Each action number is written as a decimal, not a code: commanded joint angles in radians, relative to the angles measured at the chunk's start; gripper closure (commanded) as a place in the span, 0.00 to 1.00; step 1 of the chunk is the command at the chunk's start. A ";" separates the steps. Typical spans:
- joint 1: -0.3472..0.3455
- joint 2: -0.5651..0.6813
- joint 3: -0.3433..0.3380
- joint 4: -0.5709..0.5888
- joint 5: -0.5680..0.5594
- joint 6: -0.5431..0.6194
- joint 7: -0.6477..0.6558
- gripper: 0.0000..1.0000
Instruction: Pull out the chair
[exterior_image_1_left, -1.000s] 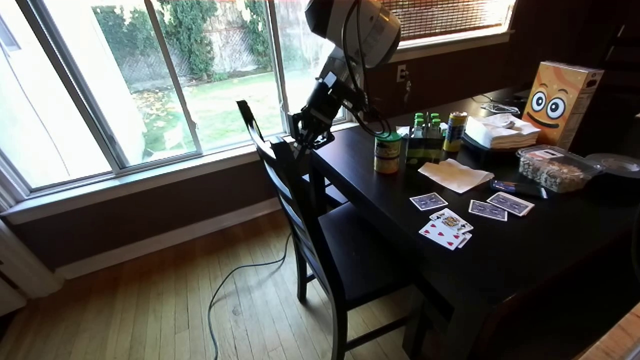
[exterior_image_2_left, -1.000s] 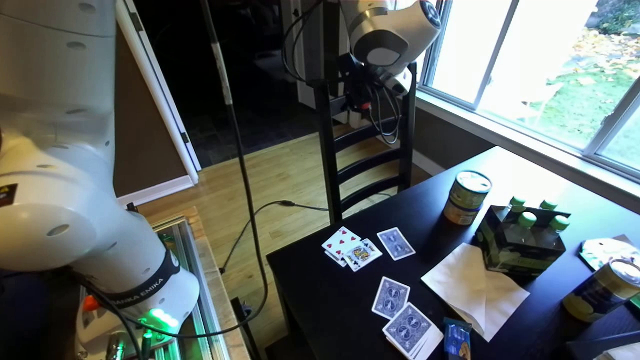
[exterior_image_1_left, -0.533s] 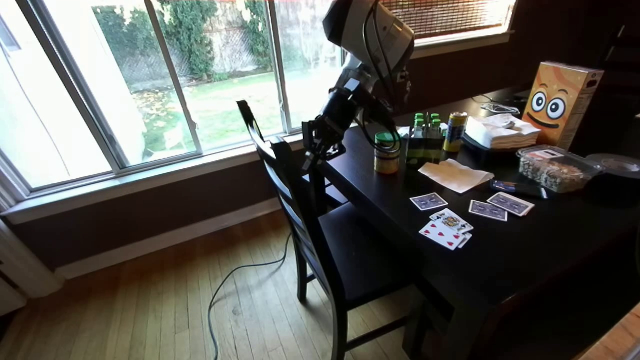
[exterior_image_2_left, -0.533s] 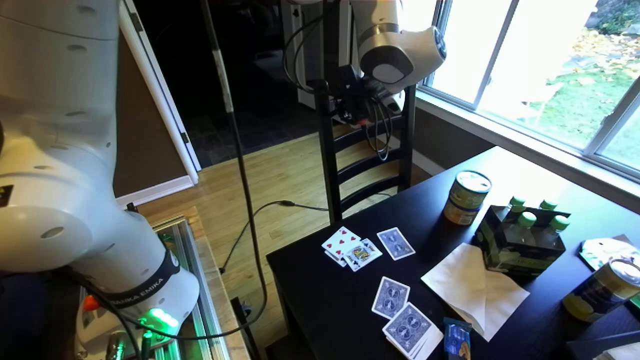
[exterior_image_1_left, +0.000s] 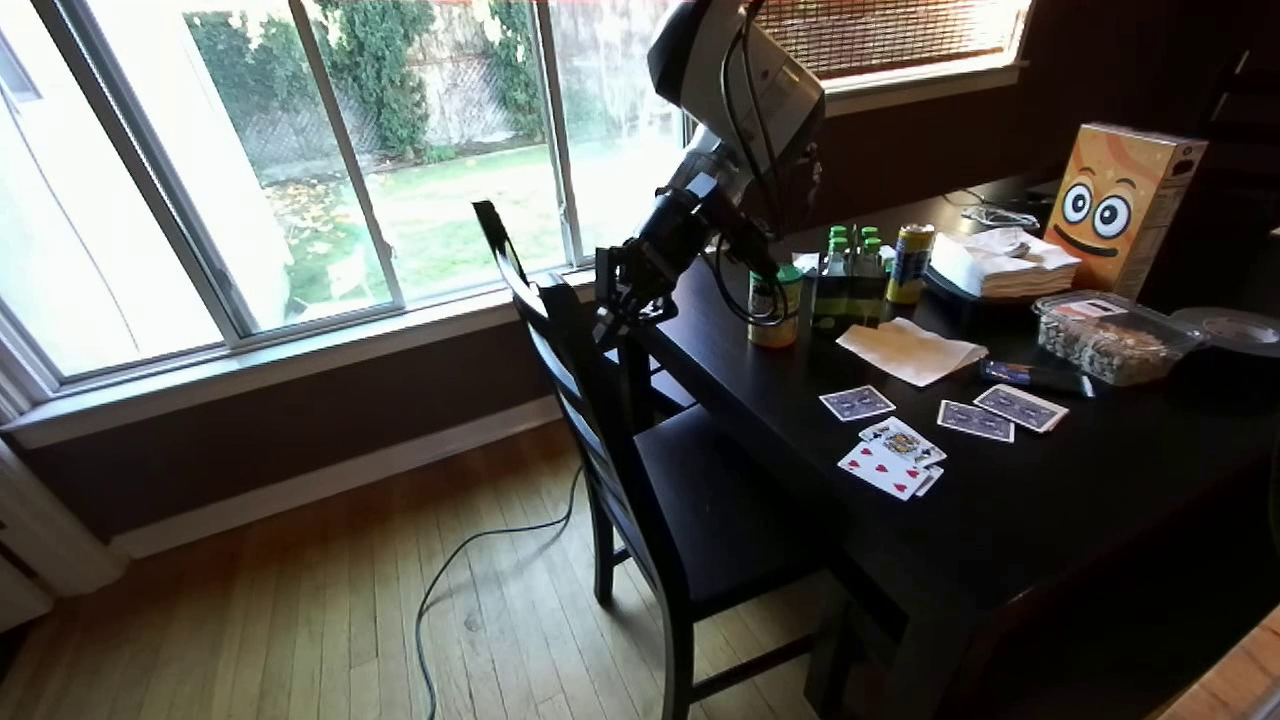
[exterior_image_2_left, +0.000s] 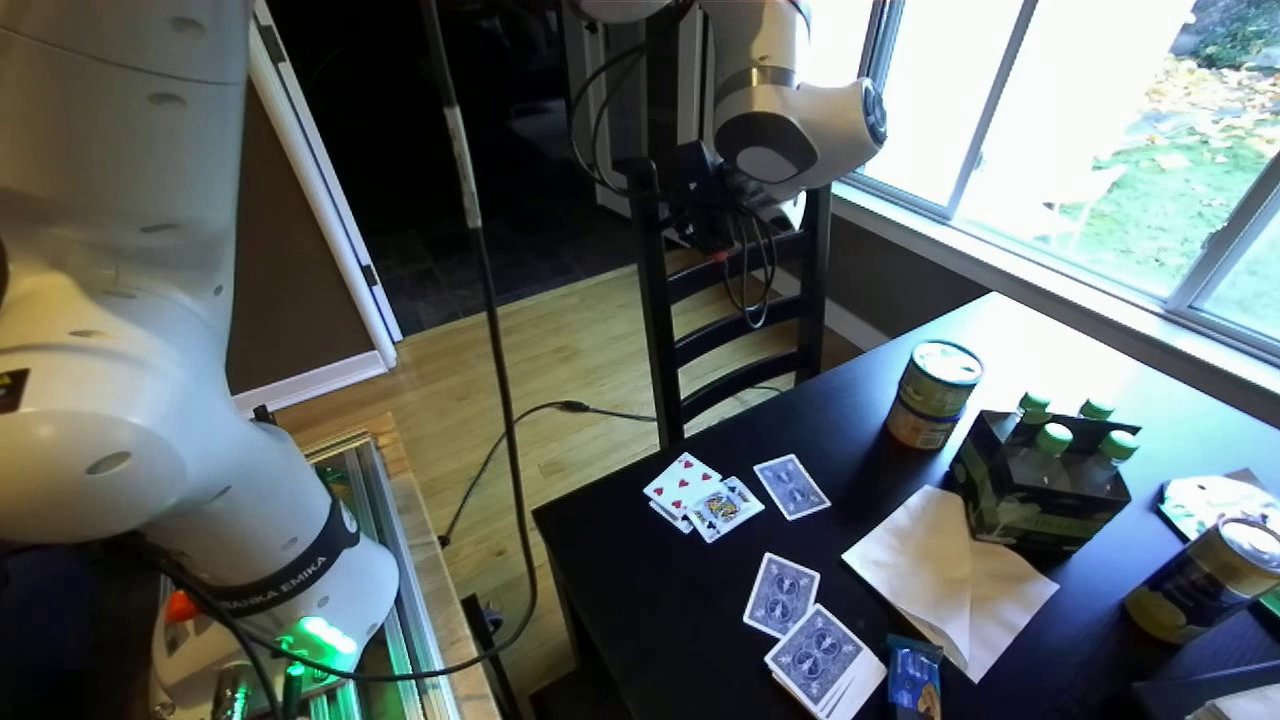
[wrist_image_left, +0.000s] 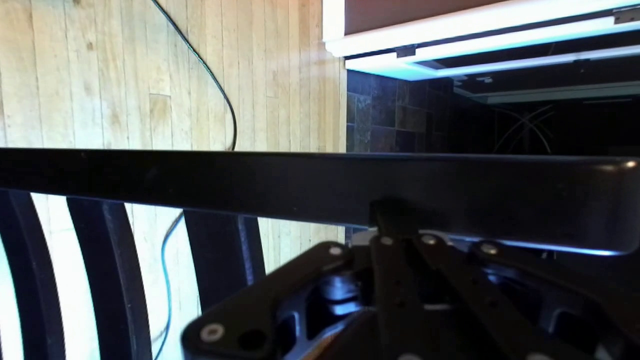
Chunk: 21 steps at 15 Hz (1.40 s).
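In an exterior view, the chair (exterior_image_1_left: 690, 500) stands left of and below the hand (exterior_image_1_left: 607, 326), its seat tucked toward the counter (exterior_image_1_left: 1080, 480) at right. It should be stiff, rather heavy; I would take its upright post (wrist_image_left: 320, 186). Only the wrist view shows clearly the fingers (wrist_image_left: 395, 222) clenched before this post, apparently on nothing.
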 joint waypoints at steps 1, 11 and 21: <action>0.018 0.019 0.007 -0.015 0.108 0.062 -0.082 1.00; 0.030 0.091 0.021 0.021 0.333 0.041 -0.321 1.00; 0.062 0.091 -0.004 0.027 0.362 0.040 -0.370 1.00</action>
